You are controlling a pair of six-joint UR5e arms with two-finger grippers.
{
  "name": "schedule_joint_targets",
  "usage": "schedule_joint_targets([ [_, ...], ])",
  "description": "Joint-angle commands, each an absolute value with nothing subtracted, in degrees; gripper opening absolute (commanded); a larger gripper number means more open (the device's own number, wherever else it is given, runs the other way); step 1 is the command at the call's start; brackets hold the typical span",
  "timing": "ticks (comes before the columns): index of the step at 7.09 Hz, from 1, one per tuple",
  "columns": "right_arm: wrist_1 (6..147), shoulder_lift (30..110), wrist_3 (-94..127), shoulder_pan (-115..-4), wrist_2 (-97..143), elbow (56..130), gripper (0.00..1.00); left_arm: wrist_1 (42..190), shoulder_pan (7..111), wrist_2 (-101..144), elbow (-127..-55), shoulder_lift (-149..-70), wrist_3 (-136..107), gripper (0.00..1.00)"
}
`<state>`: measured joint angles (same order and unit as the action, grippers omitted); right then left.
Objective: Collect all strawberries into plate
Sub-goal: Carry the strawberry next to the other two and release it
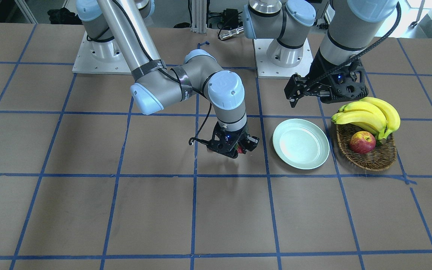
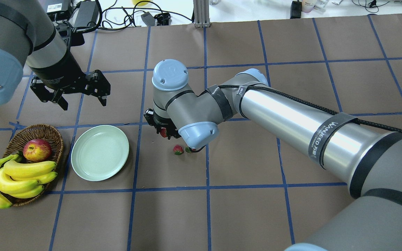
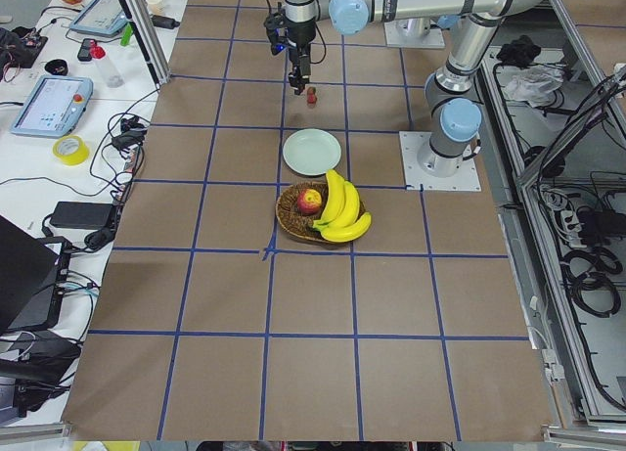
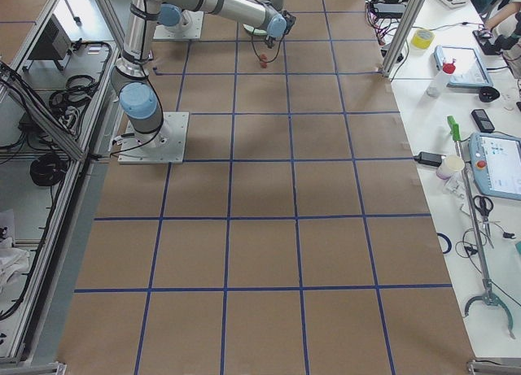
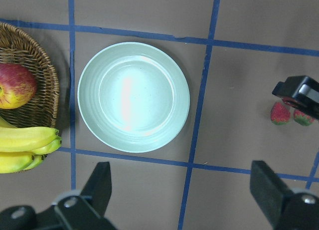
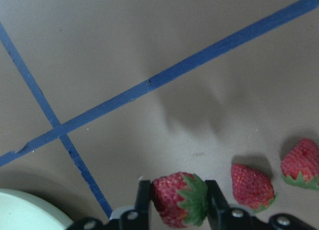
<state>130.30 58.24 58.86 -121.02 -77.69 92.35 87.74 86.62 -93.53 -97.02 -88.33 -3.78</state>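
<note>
Strawberry sits clamped between the two black fingers of the right gripper, pressed from 9 and 3 o'clock in the right wrist view, red bumpy skin, green leafy cap turned toward the 3 o'clock finger

Two loose strawberries lie on the table at 3 o'clock of the held one in that view, close to each other, apart from the fingers; same red pitted skin, green caps. Overhead they sit at 5 o'clock of the gripper, and the right arm's wrist joint partly covers the farther one

Plate lies overhead at 9 o'clock of the right gripper, near, with a blue tape line running between them; round, shallow, pale mint, glossy, raised rim

Left gripper hangs above the table at 11 o'clock of the plate overhead, fingers spread wide apart

Basket, brown woven wicker, sits just beside the plate at its 9 o'clock and holds a red-yellow apple and a bunch of smooth yellow bananas that overhang its rim. Table surface is matte brown board gridded with blue tape
</note>
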Motion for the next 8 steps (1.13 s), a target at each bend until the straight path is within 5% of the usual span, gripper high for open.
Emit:
schedule_joint_targets([
  [1,131.0,56.5,59.7,-121.1,-77.7,92.8,0.15,87.9,86.5,-93.7,-97.0,-88.4,-3.8,1.0],
  [2,131.0,56.6,59.7,-121.1,-77.8,93.5,0.34,88.2,86.4,-93.8,-97.0,-88.4,-3.8,1.0],
  [3,131.0,57.2,59.8,-121.1,-77.8,94.1,0.68,88.2,86.4,-93.9,-97.0,-88.4,-3.8,1.0],
  [4,130.9,58.2,59.9,-121.1,-78.0,94.1,0.83,88.2,86.4,-94.0,-97.1,-88.5,-3.8,1.0],
  [6,130.3,61.3,59.2,-120.8,-82.1,94.4,1.0,87.7,86.4,-94.7,-98.2,-89.2,-3.7,1.0],
  [8,122.8,67.8,52.3,-115.6,-84.8,94.4,1.0,87.3,86.6,-94.1,-98.5,-89.5,-4.0,1.0],
])
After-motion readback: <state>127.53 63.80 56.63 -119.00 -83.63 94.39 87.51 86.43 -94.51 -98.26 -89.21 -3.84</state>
